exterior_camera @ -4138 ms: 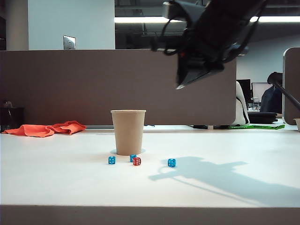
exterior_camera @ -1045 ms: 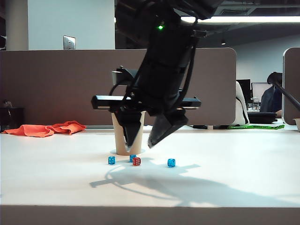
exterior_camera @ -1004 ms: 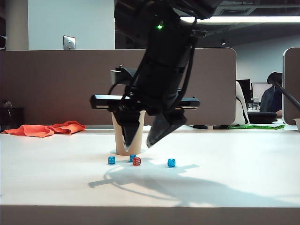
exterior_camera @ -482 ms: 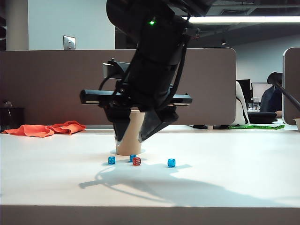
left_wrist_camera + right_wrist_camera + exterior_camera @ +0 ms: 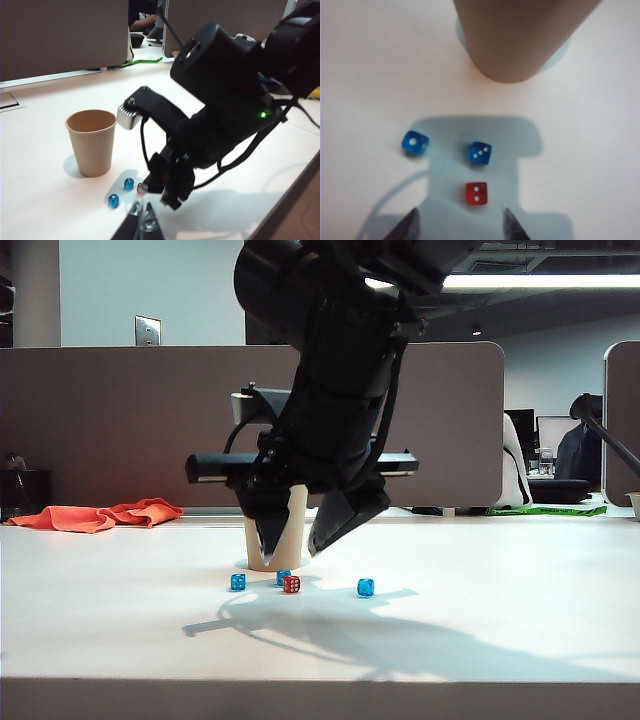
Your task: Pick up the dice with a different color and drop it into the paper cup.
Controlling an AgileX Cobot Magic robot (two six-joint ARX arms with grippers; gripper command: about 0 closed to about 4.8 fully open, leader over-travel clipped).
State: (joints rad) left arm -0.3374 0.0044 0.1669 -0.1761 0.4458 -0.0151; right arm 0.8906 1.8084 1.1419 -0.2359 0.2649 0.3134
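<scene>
brown partition (image 5: 120, 420), white table (image 5: 520, 590), ceiling light (image 5: 540, 281)

White tabletop (image 5: 520, 580) bearing a tan paper cup (image 5: 276, 540), upright. Near the cup's base: a red die (image 5: 291, 584) touching or just beside one blue die (image 5: 284, 576), a second blue die (image 5: 238, 582) to the left, a third (image 5: 366, 587) to the right. An orange cloth (image 5: 95, 515) lies at far left.

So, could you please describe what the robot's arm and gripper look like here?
The right arm is bulky matte black with looping black cables, a small green light and a silver block. The right gripper has two tapered black fingers. Only dark fingertips show of the left gripper.
</scene>
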